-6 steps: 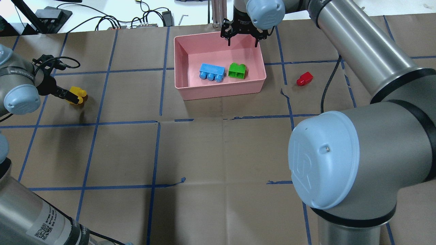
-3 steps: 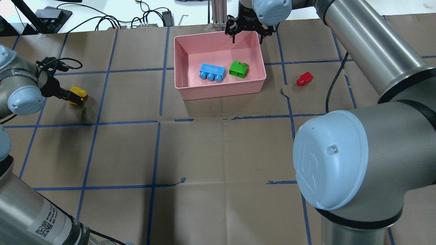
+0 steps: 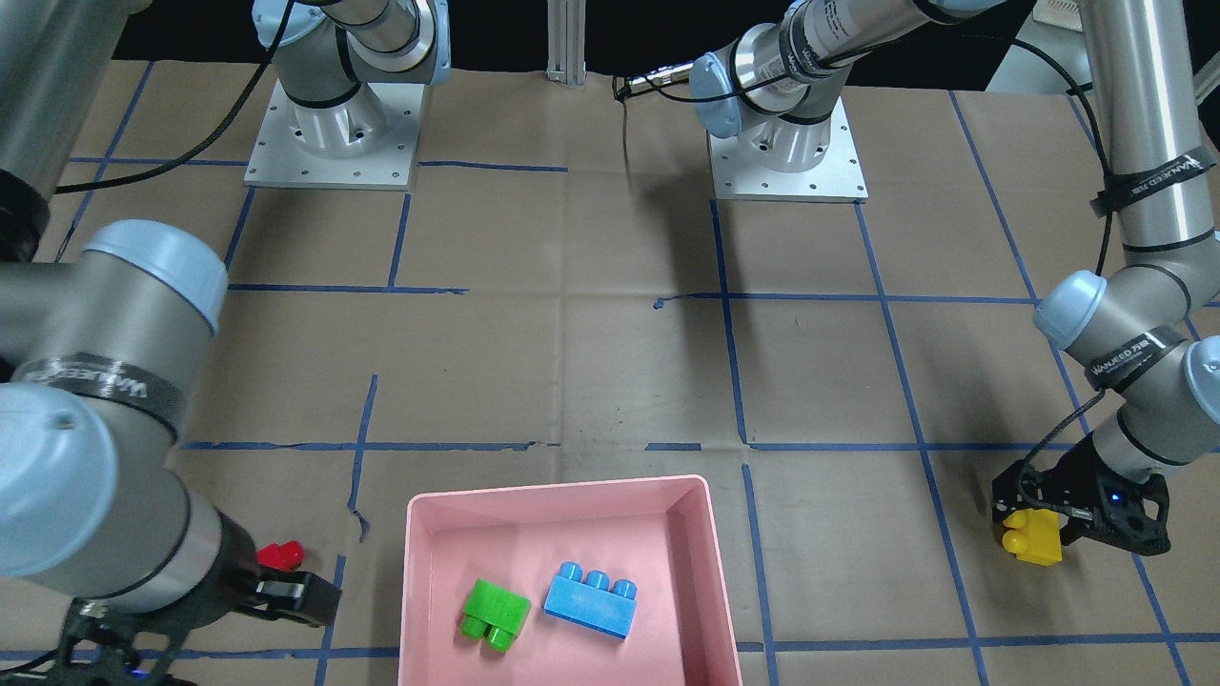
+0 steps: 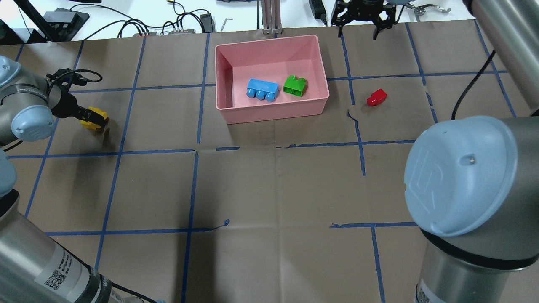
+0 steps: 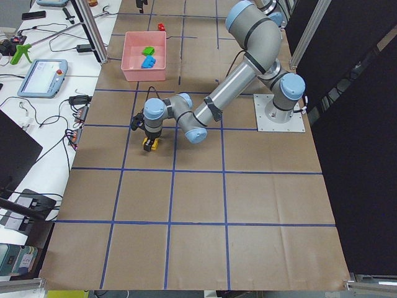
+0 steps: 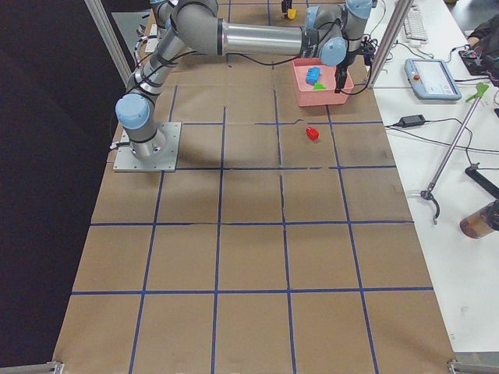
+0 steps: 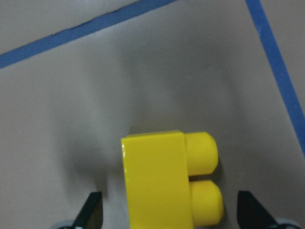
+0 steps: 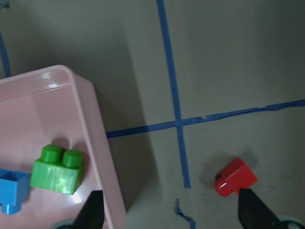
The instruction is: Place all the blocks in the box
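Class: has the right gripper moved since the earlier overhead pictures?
Yes. The right gripper has left the shallow pink plastic box, moving rightward past its far right corner.

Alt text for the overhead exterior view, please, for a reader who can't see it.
A pink box on the taped brown table holds a blue block and a green block; a red block lies outside to its right. At far left the open left pincer straddles a yellow block; the right pincer hangs open beyond the box.

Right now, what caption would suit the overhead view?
Blue block and green block in pink box; red block outside; left tool straddles yellow block.
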